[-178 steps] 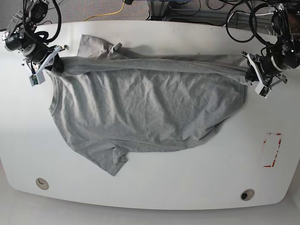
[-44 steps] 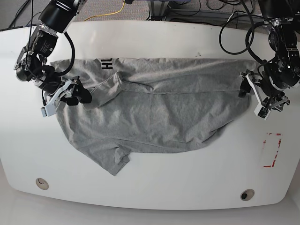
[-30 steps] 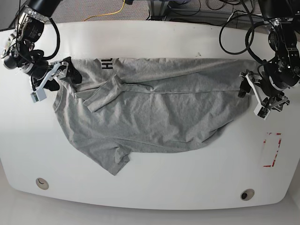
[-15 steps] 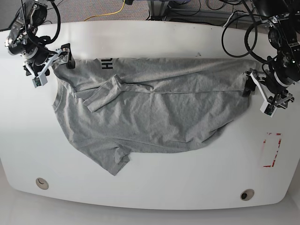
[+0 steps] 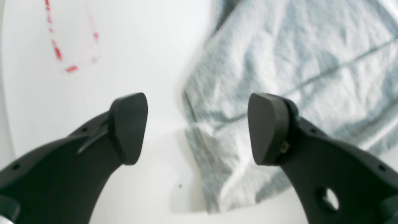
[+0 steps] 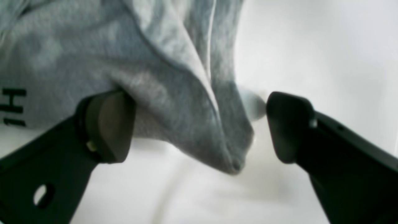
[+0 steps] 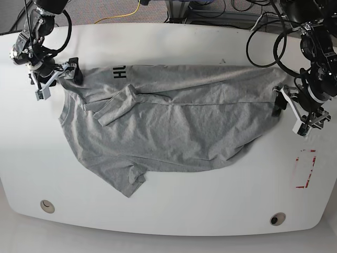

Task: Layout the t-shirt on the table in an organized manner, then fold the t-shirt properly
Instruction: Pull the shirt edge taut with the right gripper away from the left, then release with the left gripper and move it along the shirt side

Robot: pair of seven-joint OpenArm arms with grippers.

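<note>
L gripper (image 5: 196, 127) wide open, nothing held; t-shirt (image 7: 168, 121) hem corner on table (image 7: 210, 211) btwn jaws, nearer one pad, red dashed mark (image 5: 59, 46) beyond. R gripper (image 6: 199, 124) also open; bunched grey shoulder fold drooping btwn jaws, against one pad, not pinched. Shirt spread crumpled mid-table, sleeve folded over chest.

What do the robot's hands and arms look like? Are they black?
Mostly, yes. Each hand, the left gripper and the right gripper, has two smooth matte black fingers with rounded, paddle-shaped tips and small round holes lower down. In the base view the arms are black with pale grey brackets near the wrists and looping black cables.
</note>
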